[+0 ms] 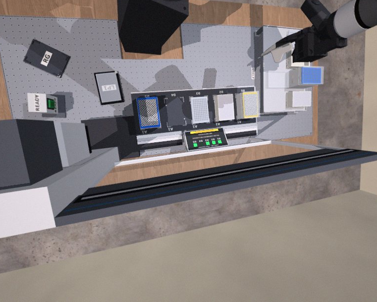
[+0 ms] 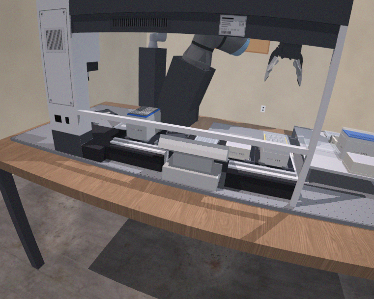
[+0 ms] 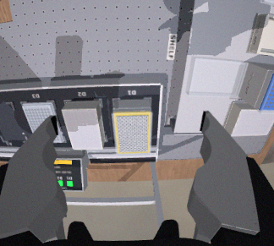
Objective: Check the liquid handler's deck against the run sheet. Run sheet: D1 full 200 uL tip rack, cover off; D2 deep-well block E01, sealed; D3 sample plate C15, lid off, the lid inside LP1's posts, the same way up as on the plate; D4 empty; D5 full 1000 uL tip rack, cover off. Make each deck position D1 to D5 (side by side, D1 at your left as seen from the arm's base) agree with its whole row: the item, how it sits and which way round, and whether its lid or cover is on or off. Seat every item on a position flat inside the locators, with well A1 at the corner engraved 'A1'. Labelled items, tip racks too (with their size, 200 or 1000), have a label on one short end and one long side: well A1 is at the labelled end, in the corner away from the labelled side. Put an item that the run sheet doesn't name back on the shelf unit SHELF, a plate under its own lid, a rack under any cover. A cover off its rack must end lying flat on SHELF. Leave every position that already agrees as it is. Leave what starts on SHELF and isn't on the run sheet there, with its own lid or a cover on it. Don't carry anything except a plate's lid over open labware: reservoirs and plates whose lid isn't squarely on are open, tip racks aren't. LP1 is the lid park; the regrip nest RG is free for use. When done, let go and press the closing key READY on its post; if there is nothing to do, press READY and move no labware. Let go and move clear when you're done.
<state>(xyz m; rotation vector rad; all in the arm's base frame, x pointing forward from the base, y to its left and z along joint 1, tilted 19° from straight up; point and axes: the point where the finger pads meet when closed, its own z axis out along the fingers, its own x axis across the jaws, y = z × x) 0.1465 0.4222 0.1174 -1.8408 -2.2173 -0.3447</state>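
Note:
My gripper (image 1: 277,51) is open and empty. It hangs high over the left edge of the shelf unit SHELF (image 1: 285,80), and also shows in the front view (image 2: 283,67). On the deck, a yellow-rimmed tip rack (image 1: 250,104) sits uncovered in D1, right below my fingers in the wrist view (image 3: 133,132). A white sealed deep-well block (image 1: 224,107) sits in D2. An open well plate (image 1: 199,108) sits in D3. D4 (image 1: 175,111) holds nothing. A blue-rimmed tip rack (image 1: 148,112) sits uncovered in D5.
On SHELF stand a blue-topped rack (image 1: 311,75), a white box (image 1: 298,98) and a flat pale lid-like piece (image 1: 276,79). The lid park LP1 (image 1: 108,87), the nest RG (image 1: 46,57) and the READY key (image 1: 51,103) lie at the left. The handler's frame bar (image 2: 193,131) crosses the deck front.

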